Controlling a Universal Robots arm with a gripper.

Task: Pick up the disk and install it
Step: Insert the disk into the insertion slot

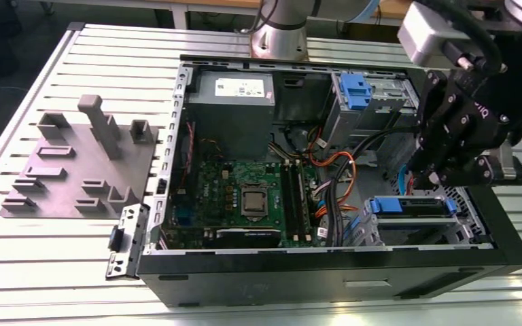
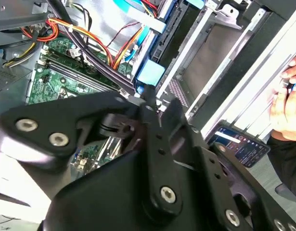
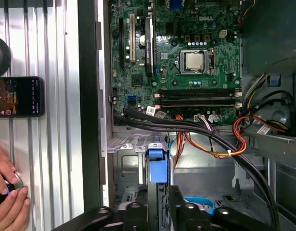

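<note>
The disk (image 1: 410, 204) lies in the drive cage at the case's front corner, on the exterior view's right. Its bright blue carrier end faces up; the drive body is hidden in the cage. My gripper (image 1: 427, 182) hangs just above that blue end with its jaws partly open, still closing, and nothing visible between them. In both wrist views the blue carrier end (image 3: 156, 166) (image 2: 150, 73) sits straight beyond the gripper (image 3: 160, 202) (image 2: 147, 98). Whether the tips touch it I cannot tell.
The open computer case (image 1: 334, 272) holds a green motherboard (image 1: 242, 197), orange and black cables (image 1: 334, 170) and another blue carrier (image 1: 355, 92) in a front bay. A grey fixture plate (image 1: 71, 170) stands on the exterior view's left. A person's hand (image 3: 8, 197) and a phone (image 3: 18, 96) are beside the case.
</note>
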